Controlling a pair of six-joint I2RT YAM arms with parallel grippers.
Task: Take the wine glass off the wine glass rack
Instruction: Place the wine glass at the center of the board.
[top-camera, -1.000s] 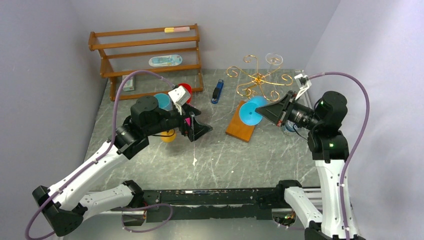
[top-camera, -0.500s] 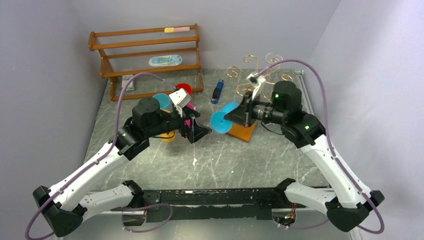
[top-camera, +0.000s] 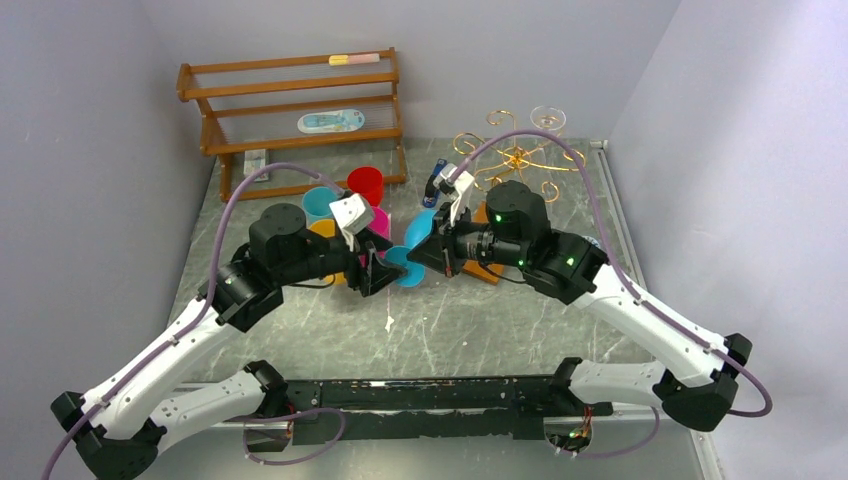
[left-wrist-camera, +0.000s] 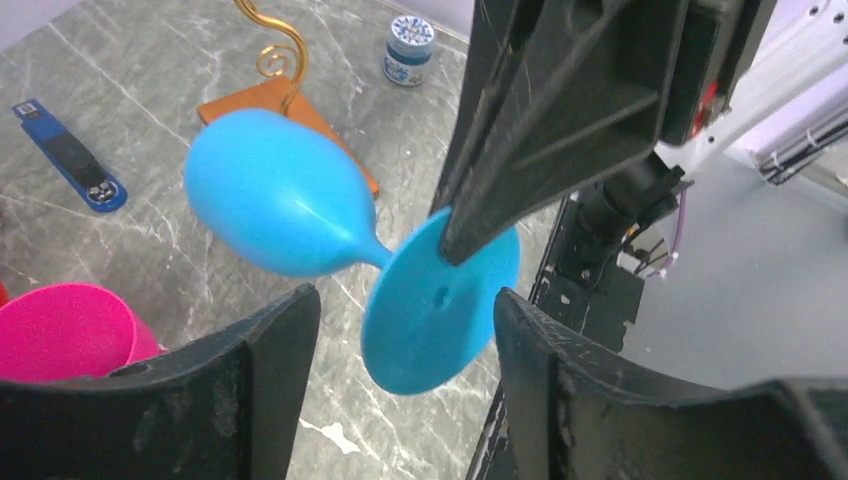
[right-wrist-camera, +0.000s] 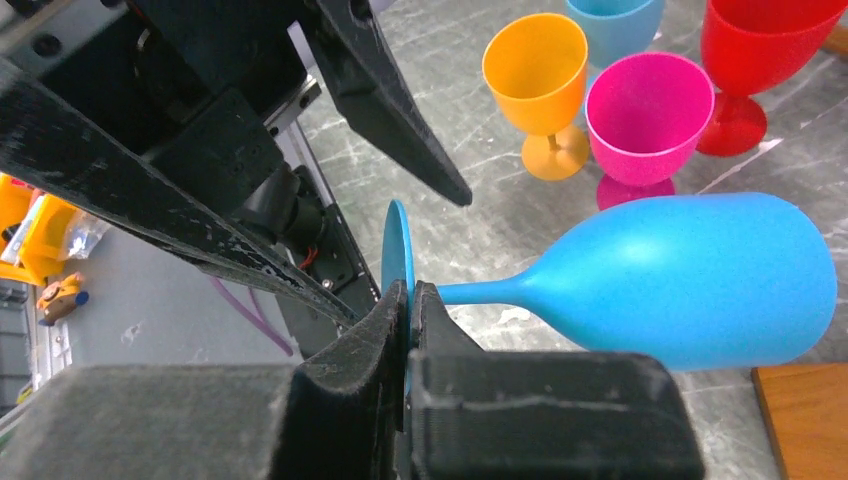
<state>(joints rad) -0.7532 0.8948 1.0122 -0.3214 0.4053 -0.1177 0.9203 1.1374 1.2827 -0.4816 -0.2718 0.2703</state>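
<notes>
The blue wine glass (right-wrist-camera: 690, 280) lies sideways in the air, clear of the wine glass rack. My right gripper (right-wrist-camera: 410, 295) is shut on the rim of its round foot (left-wrist-camera: 440, 300). That foot sits between the fingers of my left gripper (left-wrist-camera: 402, 300), which is open with a gap at the left finger. Seen from the top camera, both grippers meet at the glass (top-camera: 408, 262) in mid-table. The gold wire wine glass rack (top-camera: 515, 158) stands at the back right on its orange-brown base (left-wrist-camera: 270, 100). A clear glass (top-camera: 547, 117) hangs on it.
Orange (right-wrist-camera: 537, 85), pink (right-wrist-camera: 650, 115), red (right-wrist-camera: 755, 60) and light blue (right-wrist-camera: 615, 20) goblets stand left of the rack. A brown slatted shelf (top-camera: 290, 100) lines the back wall. A blue flat tool (left-wrist-camera: 70, 160) and a small jar (left-wrist-camera: 408, 48) lie near the rack.
My right arm carried the blue glass leftward, away from the rack, to the left gripper. The left gripper's fingers have narrowed around the foot.
</notes>
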